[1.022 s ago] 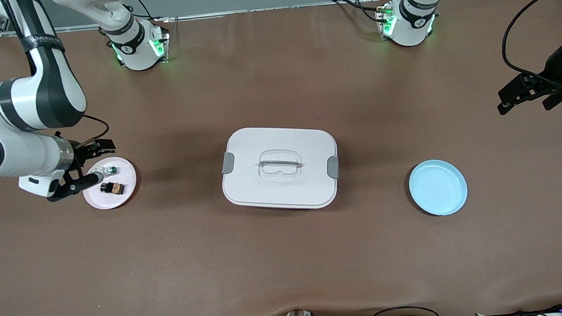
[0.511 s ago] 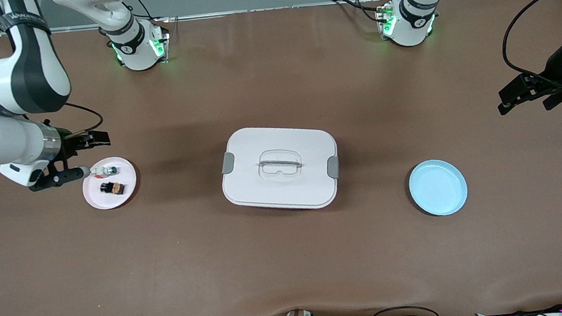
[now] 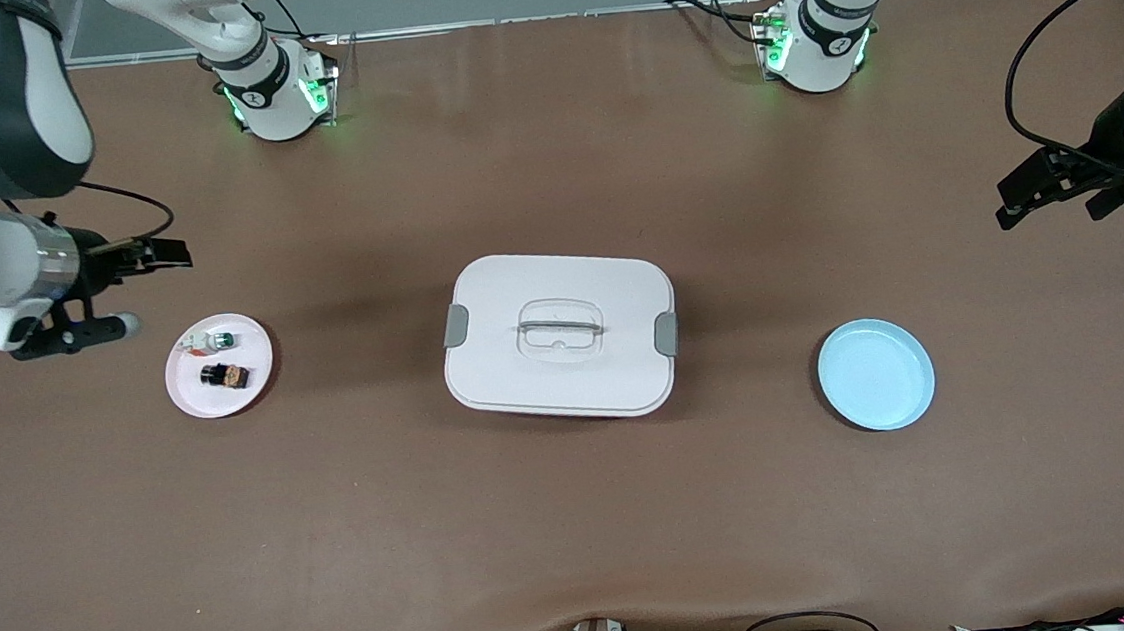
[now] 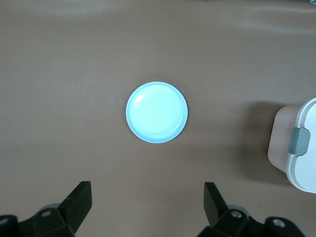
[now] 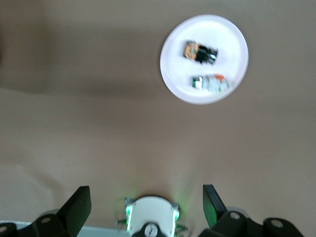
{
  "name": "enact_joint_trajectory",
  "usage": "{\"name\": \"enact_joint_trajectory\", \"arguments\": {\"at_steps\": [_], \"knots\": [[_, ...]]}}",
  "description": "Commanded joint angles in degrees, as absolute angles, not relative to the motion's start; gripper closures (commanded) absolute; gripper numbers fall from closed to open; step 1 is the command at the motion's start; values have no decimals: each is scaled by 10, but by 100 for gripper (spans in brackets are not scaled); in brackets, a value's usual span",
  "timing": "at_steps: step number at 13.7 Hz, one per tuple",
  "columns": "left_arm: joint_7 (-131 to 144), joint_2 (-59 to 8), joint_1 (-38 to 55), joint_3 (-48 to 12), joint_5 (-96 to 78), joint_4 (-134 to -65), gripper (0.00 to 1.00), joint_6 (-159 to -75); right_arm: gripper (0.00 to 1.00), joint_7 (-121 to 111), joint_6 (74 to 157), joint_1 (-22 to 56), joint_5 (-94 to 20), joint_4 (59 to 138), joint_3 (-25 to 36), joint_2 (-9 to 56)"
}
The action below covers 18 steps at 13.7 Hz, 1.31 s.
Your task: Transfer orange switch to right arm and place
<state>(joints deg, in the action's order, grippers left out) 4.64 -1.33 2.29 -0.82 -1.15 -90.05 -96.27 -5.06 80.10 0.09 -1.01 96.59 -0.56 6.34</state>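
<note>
Switch [image 3: 226, 376] (orange, on the pink plate [image 3: 257, 388]) lay just beside your empty, spread right gripper [image 3: 131, 289], toward the table's middle; your left gripper [image 3: 1049, 189], also parted, waited well apart near the blue plate [image 3: 876, 374].

The table [image 3: 578, 515] was covered in a matt brown sheet, faintly creased. The white box [image 3: 559, 334] with grey clips looked like smooth plastic, and the blue plate [image 3: 876, 374] had a slight gloss. At nine o'clock, the pink plate [image 3: 246, 384] looked smooth and matt.
</note>
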Motion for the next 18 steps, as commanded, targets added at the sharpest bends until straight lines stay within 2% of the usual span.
{"name": "enact_joint_trajectory", "arguments": {"at_steps": [1, 18], "knots": [[36, -18, 20, -10, -6, -885, 0, -949, 0, -35, 761, -13, -12, 923, -10, 75], [36, -19, 21, -10, -4, -885, 0, -949, 0, -33, 775, -18, -11, 866, -15, 79]]}}
